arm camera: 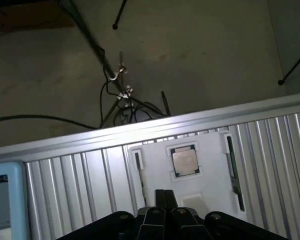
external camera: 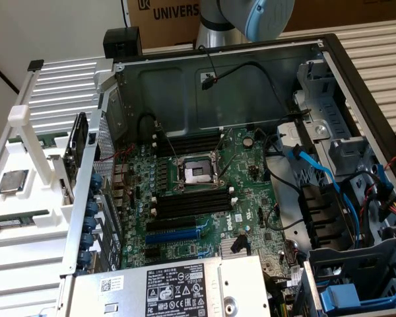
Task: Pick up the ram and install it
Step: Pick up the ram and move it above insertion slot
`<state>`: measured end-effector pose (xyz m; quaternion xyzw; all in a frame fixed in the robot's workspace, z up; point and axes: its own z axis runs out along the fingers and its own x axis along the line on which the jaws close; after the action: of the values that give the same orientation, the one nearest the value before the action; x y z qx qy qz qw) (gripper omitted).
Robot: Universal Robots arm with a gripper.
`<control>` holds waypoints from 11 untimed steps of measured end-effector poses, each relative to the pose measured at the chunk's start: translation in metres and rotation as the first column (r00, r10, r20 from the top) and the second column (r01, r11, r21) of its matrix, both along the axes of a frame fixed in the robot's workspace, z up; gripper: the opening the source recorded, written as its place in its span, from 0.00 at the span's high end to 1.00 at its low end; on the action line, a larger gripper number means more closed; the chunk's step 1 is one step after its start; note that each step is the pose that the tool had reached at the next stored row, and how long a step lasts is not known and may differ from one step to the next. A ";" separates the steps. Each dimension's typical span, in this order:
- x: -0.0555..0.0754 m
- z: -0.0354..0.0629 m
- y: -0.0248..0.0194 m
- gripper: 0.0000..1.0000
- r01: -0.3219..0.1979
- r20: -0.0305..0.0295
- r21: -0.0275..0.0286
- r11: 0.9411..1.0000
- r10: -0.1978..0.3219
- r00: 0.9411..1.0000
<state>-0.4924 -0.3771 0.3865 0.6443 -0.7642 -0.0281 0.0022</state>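
- Gripper (arm camera: 163, 199): jaws pressed together, nothing held; hung over the white tray (arm camera: 210, 172).
- Silver CPU chip (arm camera: 185, 161): seated at the tray's centre, near the gripper.
- Ram (external camera: 9, 222): laid in a tray slot at the exterior view's left, on the near side of the chip, outside the computer case (external camera: 264, 59).
- Black memory slots (external camera: 188, 201): set on the motherboard, well apart from the ram.

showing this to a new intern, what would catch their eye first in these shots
First the opened computer case, its green motherboard laid bare with the CPU socket at the centre and blue cables toward the exterior view's right. On that view's left, a white holder carries a square silver CPU chip and the ram, with the gripper poised above it in the wrist view.
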 end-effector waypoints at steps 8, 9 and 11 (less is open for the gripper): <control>0.000 -0.0030 0.0000 0.88 -0.102 0.024 -0.001 0.995 0.102 0.995; 0.000 -0.0034 0.0000 0.88 -0.110 0.027 -0.002 0.994 0.110 0.994; 0.000 -0.0044 0.0000 0.88 -0.120 0.034 -0.003 0.993 0.120 0.992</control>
<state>-0.4923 -0.3771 0.3822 0.6894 -0.7242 -0.0164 -0.0087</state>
